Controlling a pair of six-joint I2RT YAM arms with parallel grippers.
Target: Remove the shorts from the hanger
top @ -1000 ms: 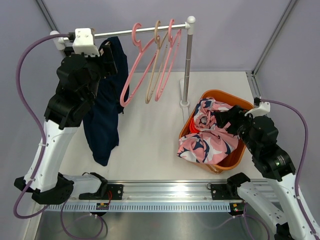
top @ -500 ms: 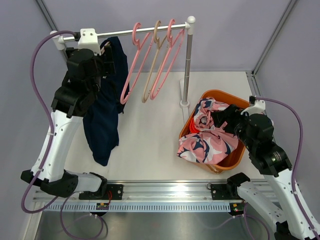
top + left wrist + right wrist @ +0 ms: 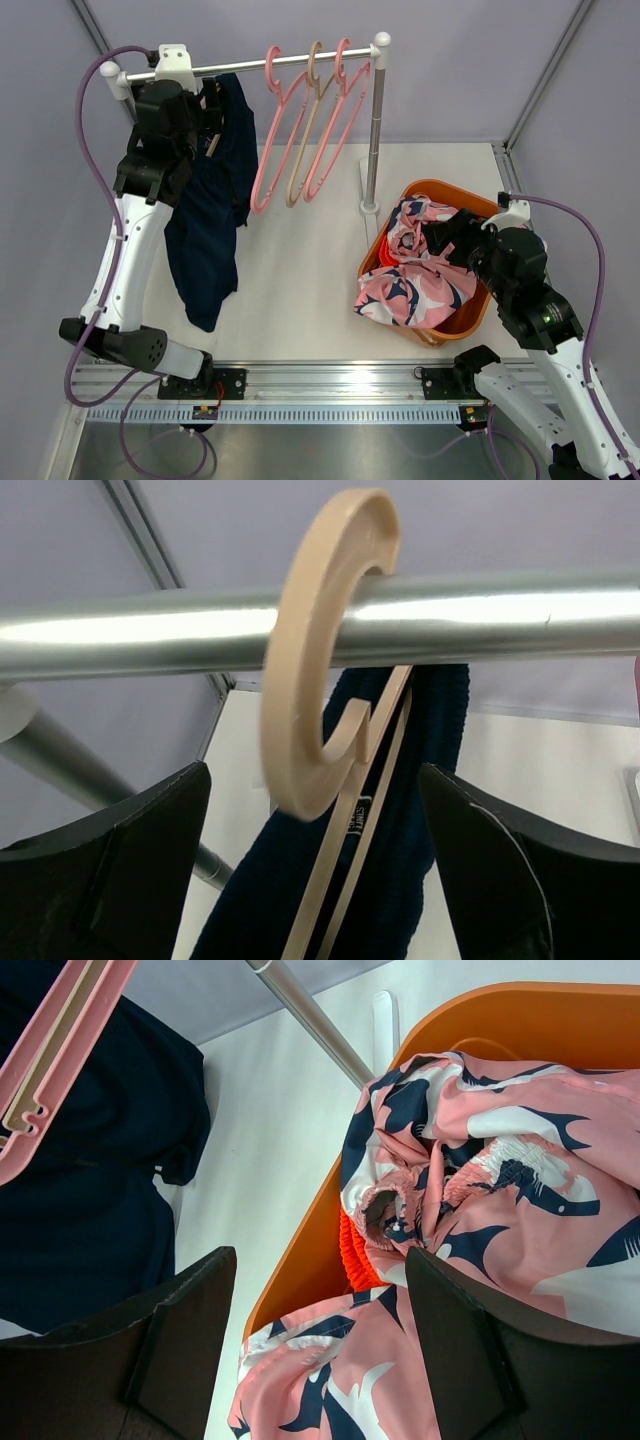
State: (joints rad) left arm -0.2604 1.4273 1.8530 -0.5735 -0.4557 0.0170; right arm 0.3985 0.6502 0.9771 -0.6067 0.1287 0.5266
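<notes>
Left wrist view — left gripper (image 3: 315,780) gapes empty facing the hanger hook (image 3: 300,680), navy shorts (image 3: 420,810) below; only right wrist view shows pink shorts (image 3: 357,1260) — right gripper (image 3: 320,1260) likewise spread, empty.

The walls (image 3: 460,60) are soft grey-purple. The surface (image 3: 300,260) is white and flat. Thin metal bars (image 3: 545,70) stand in the back corners.
</notes>
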